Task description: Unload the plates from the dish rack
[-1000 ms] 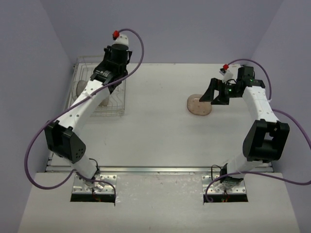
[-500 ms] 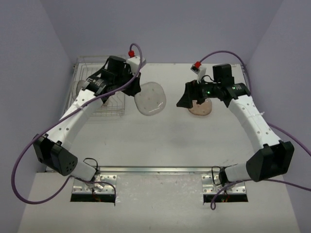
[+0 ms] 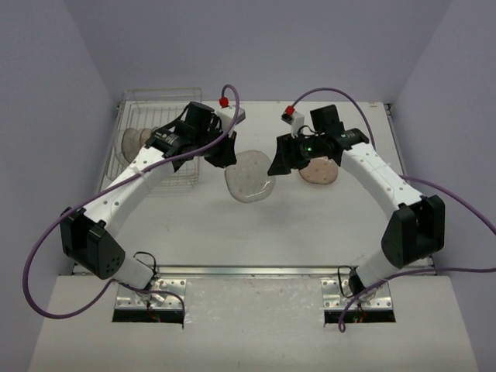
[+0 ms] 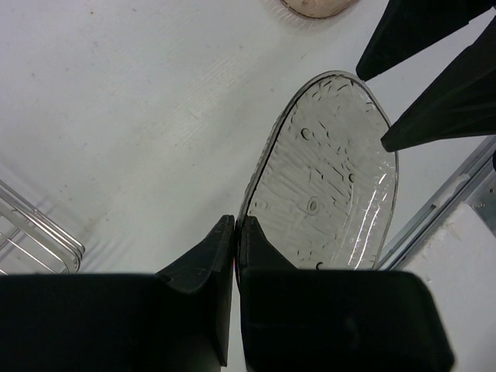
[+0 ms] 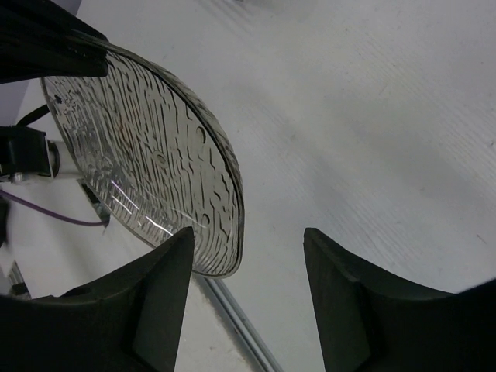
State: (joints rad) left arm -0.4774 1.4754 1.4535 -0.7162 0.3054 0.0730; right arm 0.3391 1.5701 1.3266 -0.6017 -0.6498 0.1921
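My left gripper [image 3: 226,157] is shut on the rim of a smoky translucent plate [image 3: 249,177], held tilted above the table's middle. The left wrist view shows the plate [image 4: 333,178] sticking out beyond the pinched fingertips [image 4: 236,226]. My right gripper [image 3: 277,164] is open at the plate's far edge. In the right wrist view the plate's rim [image 5: 147,155] sits between the fingers [image 5: 248,236], close to the left one. The wire dish rack [image 3: 167,174] stands at the back left with several more plates in it. A pinkish plate lies flat on the table to the right.
The right gripper's two dark fingers [image 4: 442,116] show at the top right of the left wrist view. Rack wires [image 4: 31,232] are at its lower left. A metal rail [image 3: 256,271] runs along the table's near edge.
The left arm lifted a plate out of the rack and carried it right to the table's middle. The right arm swung left to meet it, and its jaws have narrowed around the rim.
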